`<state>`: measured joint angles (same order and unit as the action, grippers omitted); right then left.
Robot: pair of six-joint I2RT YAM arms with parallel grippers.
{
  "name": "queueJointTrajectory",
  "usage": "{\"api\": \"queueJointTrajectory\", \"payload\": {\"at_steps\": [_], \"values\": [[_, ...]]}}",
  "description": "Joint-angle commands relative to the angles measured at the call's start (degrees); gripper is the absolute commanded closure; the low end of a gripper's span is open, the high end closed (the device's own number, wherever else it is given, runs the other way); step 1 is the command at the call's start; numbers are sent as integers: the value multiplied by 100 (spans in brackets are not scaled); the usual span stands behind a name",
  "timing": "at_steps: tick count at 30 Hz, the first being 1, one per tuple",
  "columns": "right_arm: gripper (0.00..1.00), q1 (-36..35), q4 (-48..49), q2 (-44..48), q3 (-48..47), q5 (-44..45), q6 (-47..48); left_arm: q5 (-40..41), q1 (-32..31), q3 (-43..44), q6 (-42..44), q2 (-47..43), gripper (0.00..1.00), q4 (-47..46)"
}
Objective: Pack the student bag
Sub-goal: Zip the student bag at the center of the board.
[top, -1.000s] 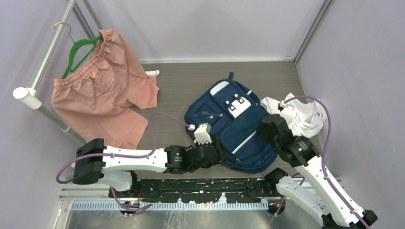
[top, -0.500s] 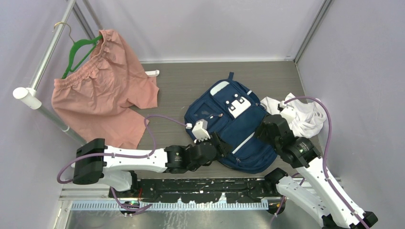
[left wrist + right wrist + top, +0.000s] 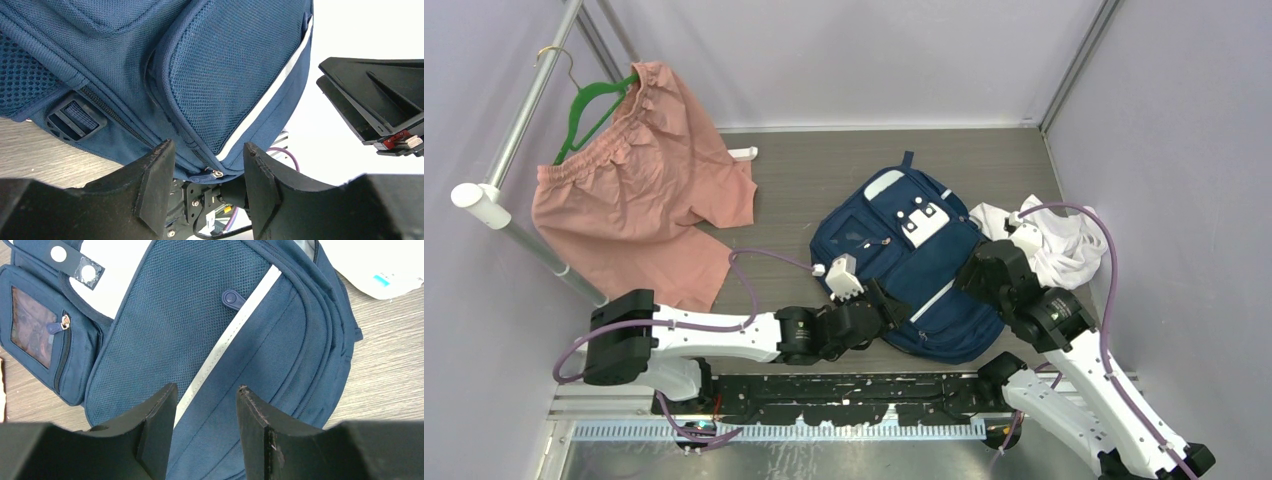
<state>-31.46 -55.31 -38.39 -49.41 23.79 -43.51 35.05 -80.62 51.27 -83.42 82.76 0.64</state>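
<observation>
1. Grippers come nearest the bases, two of them. The left gripper [image 3: 206,160] sits low at the bag's near-left corner with its jaws spread and nothing pinched. A small metal zipper pull [image 3: 216,173] shows in the gap between them.
2. The right gripper [image 3: 205,395] is likewise spread and empty. It hovers over the bag's near-right part, above a white reflective stripe [image 3: 225,345].
3. The student bag [image 3: 894,255] lies flat on the table [image 3: 824,170], front pocket up, between the two grippers. Its bottom end points toward the arms and its top loop points away.
4. Handling, as a judgement:
   - The bag is soft fabric that lies slack, so it is probably light (little seems to be inside).
   - It will likely sag and fold if lifted from one point.
   - The mesh panels should give grip rather than slip, and nothing about it looks fragile.
   - The zipper pull is the place to take hold for opening, with the other claw pinching fabric beside the zip to brace it.
5. Counts, moving farther out:
   - one bag
   - one white cloth [image 3: 1064,245], just beside the bag's right edge
   - one pair of pink shorts [image 3: 644,195] on one green hanger [image 3: 584,110], well apart at the far left
</observation>
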Motion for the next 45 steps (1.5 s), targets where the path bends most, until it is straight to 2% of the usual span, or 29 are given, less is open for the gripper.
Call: {"api": "queueJointTrajectory", "payload": {"at_steps": [1, 5, 9, 14, 17, 19, 20, 22, 25, 30, 34, 37, 39, 42, 45], "values": [[47, 13, 224, -15, -184, -31, -70, 393, 7, 27, -190, 16, 47, -37], [47, 10, 156, 60, -162, -26, -87, 344, 131, -20, -193, 98, 49, -356], [47, 11, 88, 138, -119, -111, -146, -46, 371, -99, -191, 214, 51, -674], [38, 13, 140, 381, 67, -998, -145, -147, 403, -83, -304, 381, 54, -759], [34, 12, 420, 839, 403, -1620, -188, -113, 500, -124, -357, 398, 74, -844], [33, 17, 731, 1078, 707, -2069, -500, -166, 613, -161, -333, 377, 97, -909], [34, 6, 867, 1135, 824, -2262, -694, -199, 699, -192, -292, 359, 100, -978], [33, -31, 1028, 1250, 1014, -2636, -1003, -258, 892, -297, -187, 298, 100, -1158], [34, -166, 861, 1482, 998, -2454, -1094, -365, 1150, -335, 14, 180, 100, -1345], [39, -270, 796, 1420, 1021, -2632, -1241, -541, 1215, 175, 439, 293, 100, -951], [42, -490, 1163, 1191, 662, -1966, -1918, -576, 1256, 408, 578, 469, 100, -957], [44, -898, 893, 510, 91, -1381, -1857, -867, 1453, 537, 614, 556, 100, -1058], [43, -1518, 673, 59, -98, -792, -1976, -1026, 1549, 627, 764, 583, 100, -1109], [39, -2779, 615, -354, -31, 453, -2668, -1281, 1682, 786, 992, 574, 100, -1111], [38, -3534, 107, -832, -279, 1404, -3189, -1620, 1772, 1018, 1145, 630, 100, -777]]}}
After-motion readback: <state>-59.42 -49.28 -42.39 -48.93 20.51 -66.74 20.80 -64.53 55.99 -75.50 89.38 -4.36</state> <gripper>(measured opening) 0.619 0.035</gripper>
